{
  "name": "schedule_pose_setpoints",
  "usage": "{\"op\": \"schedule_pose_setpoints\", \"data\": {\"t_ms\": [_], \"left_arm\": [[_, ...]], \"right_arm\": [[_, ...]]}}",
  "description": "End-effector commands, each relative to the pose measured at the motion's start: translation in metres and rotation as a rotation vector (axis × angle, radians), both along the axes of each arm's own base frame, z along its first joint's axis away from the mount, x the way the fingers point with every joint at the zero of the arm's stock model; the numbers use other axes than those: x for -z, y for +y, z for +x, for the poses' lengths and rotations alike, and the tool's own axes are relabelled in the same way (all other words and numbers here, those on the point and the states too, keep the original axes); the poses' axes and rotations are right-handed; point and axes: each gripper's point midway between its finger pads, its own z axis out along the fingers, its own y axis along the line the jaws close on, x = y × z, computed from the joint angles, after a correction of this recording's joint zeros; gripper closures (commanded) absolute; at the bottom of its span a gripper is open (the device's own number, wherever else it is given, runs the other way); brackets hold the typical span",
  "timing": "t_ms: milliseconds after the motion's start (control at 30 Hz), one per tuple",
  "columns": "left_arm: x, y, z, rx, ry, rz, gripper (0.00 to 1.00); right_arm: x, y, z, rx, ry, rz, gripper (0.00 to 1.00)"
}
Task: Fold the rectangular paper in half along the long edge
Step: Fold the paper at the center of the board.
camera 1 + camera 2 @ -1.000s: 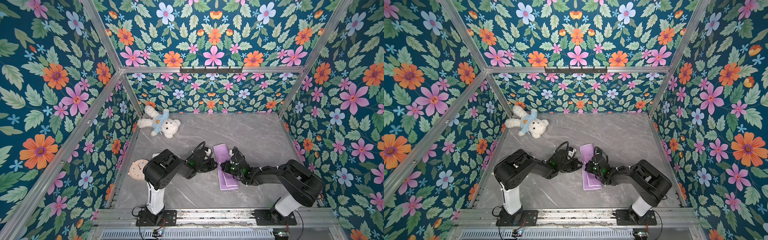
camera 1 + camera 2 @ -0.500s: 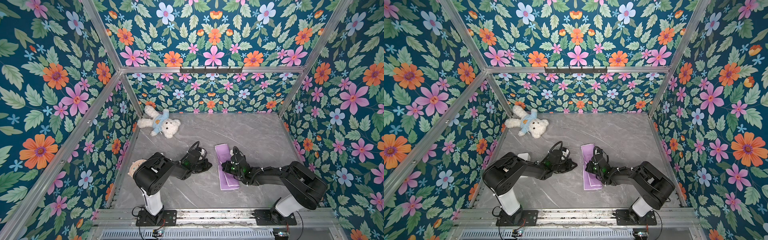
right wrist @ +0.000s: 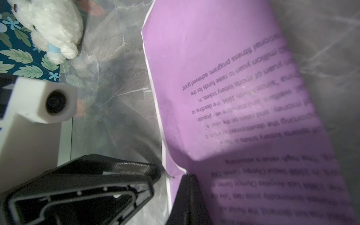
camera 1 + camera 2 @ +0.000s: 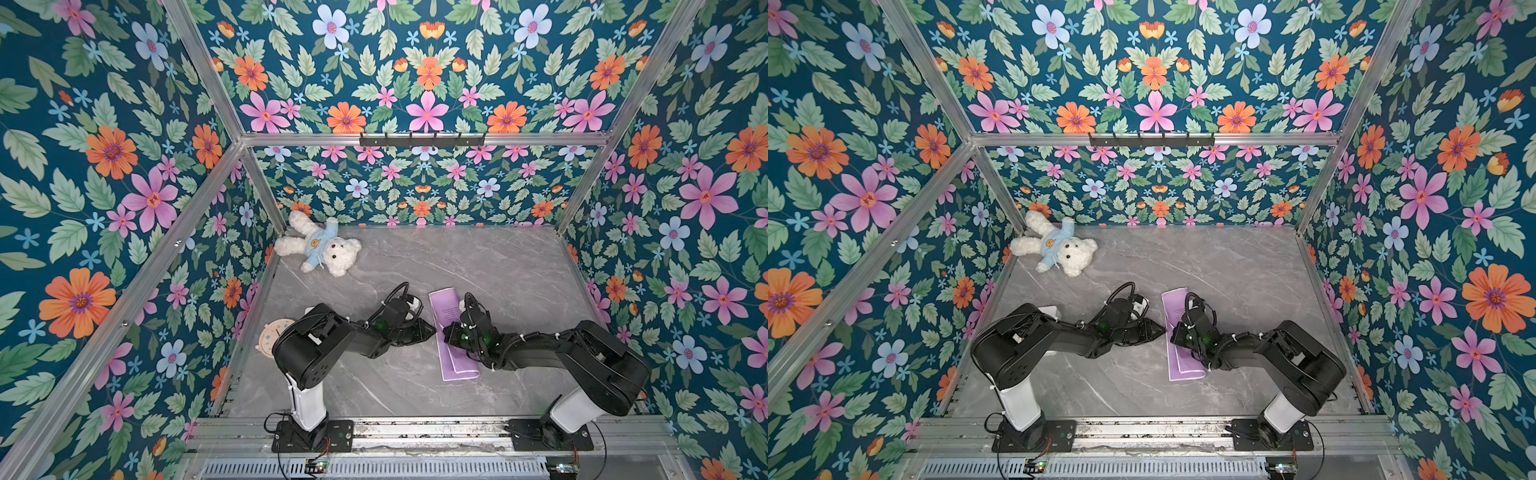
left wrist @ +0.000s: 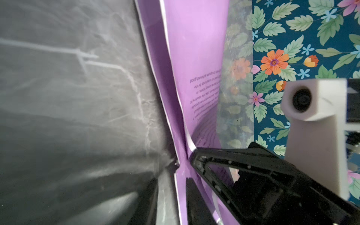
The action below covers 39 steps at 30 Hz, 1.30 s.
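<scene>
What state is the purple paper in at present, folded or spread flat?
Folded: the paper lies as a narrow strip, and the left wrist view shows two pale-edged layers stacked.

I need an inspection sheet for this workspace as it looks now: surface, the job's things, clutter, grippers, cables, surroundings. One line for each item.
surface: grey marbled table; no spill or debris seen.
job's things: rectangular paper, lilac with printed text, lying folded lengthwise; its layers gape a little along the open edge.
clutter: teddy bear in the far left corner; round clock half hidden behind the left arm.
grippers: left gripper, jaws slightly apart at the paper's edge; right gripper shut, tip on the paper.
cables: black cable loop above each wrist; no snag seen.
surroundings: floral walls, aluminium frame; nothing else seen.
</scene>
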Motion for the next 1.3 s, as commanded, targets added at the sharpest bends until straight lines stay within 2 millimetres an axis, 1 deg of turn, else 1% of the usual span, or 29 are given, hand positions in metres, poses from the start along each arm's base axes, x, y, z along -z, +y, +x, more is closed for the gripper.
{"op": "schedule_pose_setpoints", "data": {"t_ms": [0, 67, 133, 200, 467, 533, 633, 700, 733, 900, 933, 967, 1033, 1133, 1200, 1267], "left_arm": [[0.011, -0.002, -0.005, 0.017, 0.028, 0.026, 0.79], [0.017, -0.003, -0.008, 0.024, 0.044, 0.036, 0.89], [0.023, -0.002, -0.008, 0.022, 0.055, 0.048, 0.96], [0.027, 0.000, -0.009, 0.018, 0.065, 0.064, 1.00], [0.034, 0.001, -0.010, 0.020, 0.078, 0.084, 1.00], [0.034, 0.001, -0.011, 0.020, 0.080, 0.085, 1.00], [0.035, 0.002, -0.011, 0.019, 0.081, 0.087, 1.00], [0.036, 0.002, -0.011, 0.020, 0.083, 0.087, 1.00], [0.035, 0.001, -0.012, 0.021, 0.083, 0.086, 1.00], [0.035, 0.003, -0.011, 0.017, 0.079, 0.090, 1.00], [0.035, 0.003, -0.011, 0.018, 0.079, 0.092, 1.00], [0.035, 0.003, -0.011, 0.017, 0.079, 0.092, 1.00], [0.034, 0.004, -0.011, 0.017, 0.079, 0.091, 1.00], [0.026, 0.005, -0.009, 0.012, 0.057, 0.074, 1.00], [0.019, 0.011, -0.005, 0.000, 0.031, 0.074, 1.00], [0.013, 0.024, 0.003, -0.028, 0.009, 0.092, 1.00]], "right_arm": [[-0.002, 0.003, 0.001, -0.002, -0.002, 0.011, 1.00], [-0.004, 0.004, 0.001, -0.005, -0.003, 0.016, 1.00], [-0.005, 0.005, 0.002, -0.010, -0.005, 0.020, 1.00], [-0.007, 0.007, 0.002, -0.013, -0.005, 0.026, 1.00], [-0.013, 0.013, 0.003, -0.021, -0.016, 0.065, 1.00], [-0.011, 0.015, 0.004, -0.022, -0.015, 0.073, 1.00], [-0.003, 0.016, 0.003, -0.020, -0.002, 0.079, 1.00], [-0.007, 0.019, 0.004, -0.018, -0.015, 0.115, 1.00], [0.006, 0.018, 0.002, -0.015, 0.008, 0.103, 1.00], [0.020, 0.009, 0.001, 0.002, 0.033, 0.051, 1.00], [0.022, 0.008, -0.001, -0.001, 0.040, 0.041, 0.99], [0.023, 0.007, -0.002, -0.005, 0.043, 0.033, 0.95], [0.023, 0.006, -0.003, -0.004, 0.045, 0.030, 0.92], [0.022, 0.006, -0.004, -0.010, 0.044, 0.029, 0.85], [0.022, 0.007, -0.004, -0.013, 0.045, 0.029, 0.80], [0.023, 0.007, -0.004, -0.013, 0.046, 0.028, 0.79]]}}
